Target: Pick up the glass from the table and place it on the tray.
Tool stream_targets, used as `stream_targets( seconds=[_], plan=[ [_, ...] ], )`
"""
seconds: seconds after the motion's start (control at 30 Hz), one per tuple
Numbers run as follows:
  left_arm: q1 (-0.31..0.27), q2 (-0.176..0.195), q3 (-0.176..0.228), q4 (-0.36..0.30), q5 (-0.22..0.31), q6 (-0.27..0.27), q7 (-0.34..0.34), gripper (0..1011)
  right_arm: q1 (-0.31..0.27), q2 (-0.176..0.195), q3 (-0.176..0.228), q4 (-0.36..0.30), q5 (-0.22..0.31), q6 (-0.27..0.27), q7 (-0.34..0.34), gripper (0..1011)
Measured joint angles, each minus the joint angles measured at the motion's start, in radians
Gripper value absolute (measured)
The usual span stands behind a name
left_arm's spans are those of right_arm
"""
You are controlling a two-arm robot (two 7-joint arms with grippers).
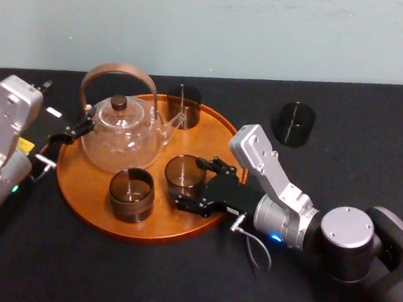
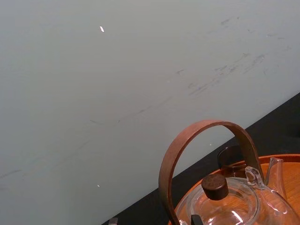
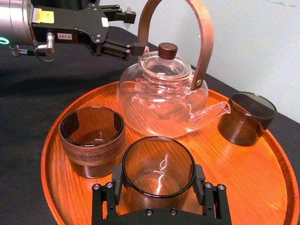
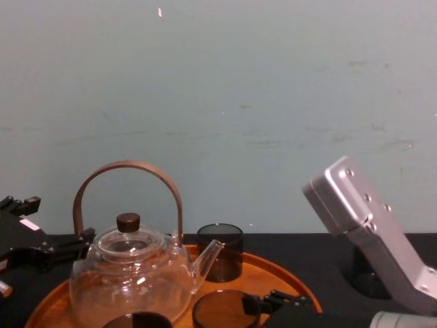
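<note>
- My right gripper (image 3: 158, 177) reached over the front right of the tray (image 1: 80, 198), with its fingers pressed against both sides of the glass (image 1: 183, 174).
- That glass stood upright on the tray, just in front of the teapot (image 1: 119, 135).
- My left gripper (image 3: 129, 32) hung spread open by the teapot's handle at the tray's left edge, holding nothing.
</note>
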Motion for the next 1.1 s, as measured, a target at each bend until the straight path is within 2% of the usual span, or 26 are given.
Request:
stream_targets(
  seconds=[0.7, 0.83, 1.1],
  plan=[
    [0.0, 0.0, 0.0, 0.0, 0.0, 0.0, 0.0, 1009, 0.002, -0.006, -0.008, 0.017, -0.009, -0.015, 0.002, 904],
    [0.0, 0.0, 0.0, 0.0, 0.0, 0.0, 0.0, 1010, 0.002, -0.006, -0.007, 0.016, -0.009, -0.015, 0.002, 995],
    [0.0, 0.0, 0.0, 0.0, 0.0, 0.0, 0.0, 1010, 0.001, -0.005, -0.006, 0.015, -0.008, -0.015, 0.002, 1002]
  ],
)
